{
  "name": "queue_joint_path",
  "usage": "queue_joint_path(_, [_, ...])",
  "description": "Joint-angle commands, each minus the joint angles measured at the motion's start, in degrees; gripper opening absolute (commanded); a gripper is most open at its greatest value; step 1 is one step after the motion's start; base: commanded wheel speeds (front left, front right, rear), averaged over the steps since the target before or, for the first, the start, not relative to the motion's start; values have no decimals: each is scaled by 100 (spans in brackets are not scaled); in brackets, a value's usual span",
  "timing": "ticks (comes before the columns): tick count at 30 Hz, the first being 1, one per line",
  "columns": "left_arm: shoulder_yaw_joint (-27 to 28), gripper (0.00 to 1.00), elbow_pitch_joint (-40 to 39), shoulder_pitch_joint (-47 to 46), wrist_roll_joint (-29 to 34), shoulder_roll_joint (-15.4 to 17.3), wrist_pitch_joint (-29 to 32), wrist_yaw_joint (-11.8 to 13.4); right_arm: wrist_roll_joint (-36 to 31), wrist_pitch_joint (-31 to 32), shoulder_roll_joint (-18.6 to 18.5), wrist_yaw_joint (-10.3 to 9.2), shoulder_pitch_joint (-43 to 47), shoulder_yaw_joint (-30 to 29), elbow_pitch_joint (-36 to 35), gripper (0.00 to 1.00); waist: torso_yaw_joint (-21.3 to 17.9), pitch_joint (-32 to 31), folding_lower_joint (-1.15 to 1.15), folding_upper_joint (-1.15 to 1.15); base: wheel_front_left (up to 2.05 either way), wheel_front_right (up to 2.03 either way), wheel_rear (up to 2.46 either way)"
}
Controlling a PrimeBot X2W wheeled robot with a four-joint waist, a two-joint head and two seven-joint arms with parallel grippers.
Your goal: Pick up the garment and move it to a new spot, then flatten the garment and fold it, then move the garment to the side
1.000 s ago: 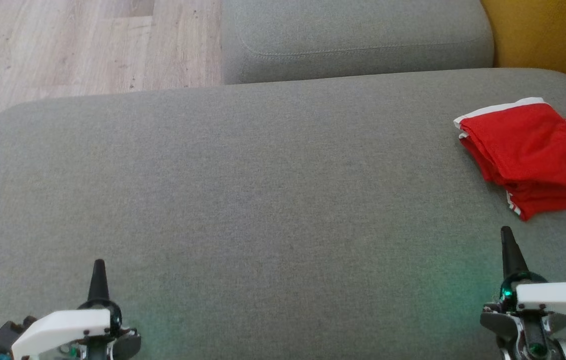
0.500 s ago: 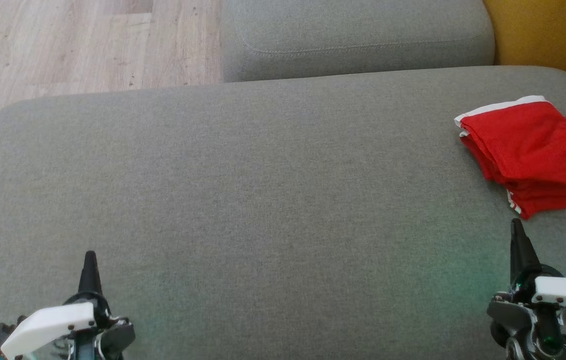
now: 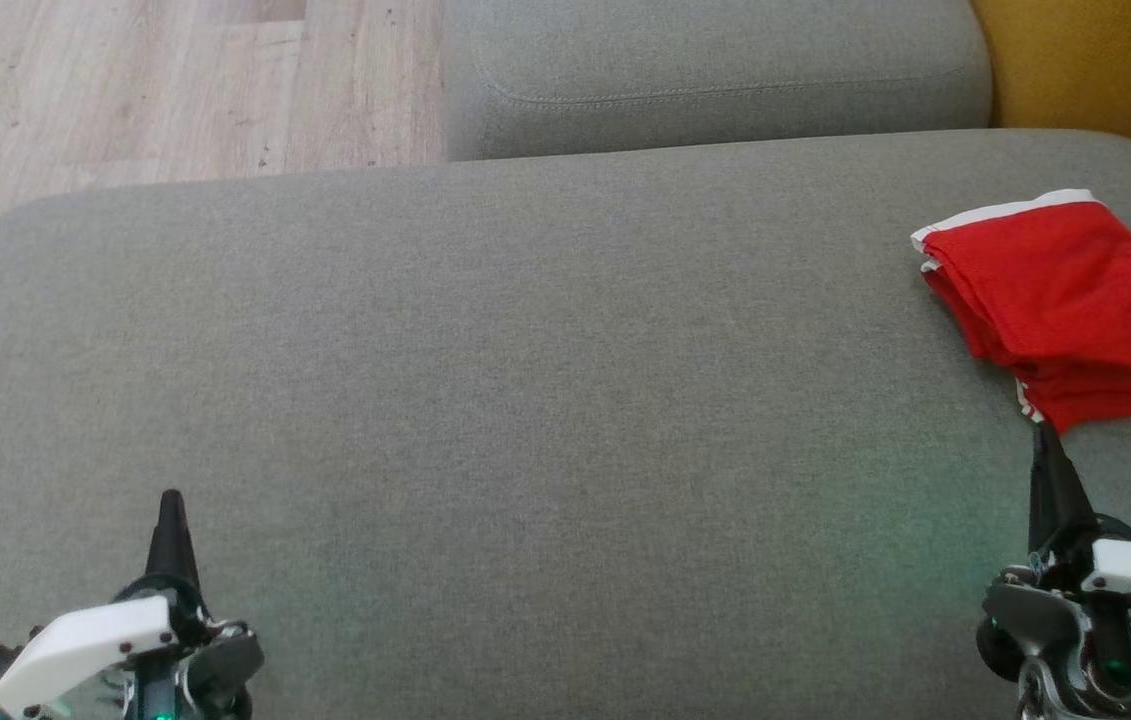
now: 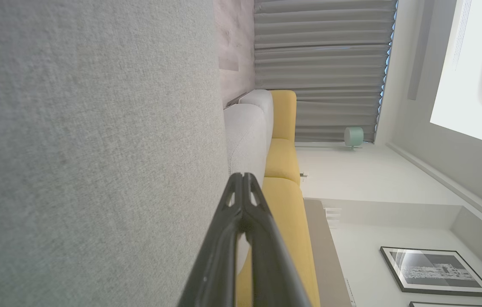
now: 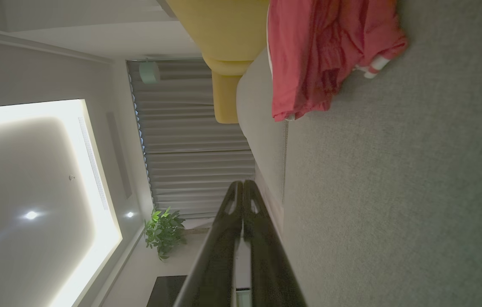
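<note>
The garment [image 3: 1065, 290] is a red jersey with white trim and black lettering, lying folded at the far right of the grey cushion [image 3: 525, 400]; its right part runs past the picture's edge. The right wrist view shows the garment [image 5: 317, 55] ahead of the fingers. My right gripper [image 3: 1043, 432] is shut and empty, its tip just short of the garment's near corner. My left gripper [image 3: 170, 497] is shut and empty at the lower left, over bare cushion. In the wrist views, both the left gripper [image 4: 241, 175] and the right gripper [image 5: 243, 182] have their fingers pressed together.
A second grey cushion [image 3: 715, 70] lies beyond the far edge. Wooden floor [image 3: 125, 90] shows at the upper left, past the cushion's rounded corner. A yellow seat [image 3: 1095, 60] stands at the upper right.
My right gripper's tip has moved up the picture toward the garment's near corner. My left gripper has shifted slightly left and further from me. The garment lies as before.
</note>
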Motion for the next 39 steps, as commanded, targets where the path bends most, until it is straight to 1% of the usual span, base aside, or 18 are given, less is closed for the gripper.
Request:
queue_joint_path(1, [229,0,-209,-277,-21,26,26,-38,24,24,-96,21,-286,100,-218,0,0,-1,0,0,0,0,0])
queue_joint_path(39, [241,0,-209,-278,-11,17,36,-38,-24,71,-55,21,-291,42,-214,0,0,-1,0,0,0,0,0])
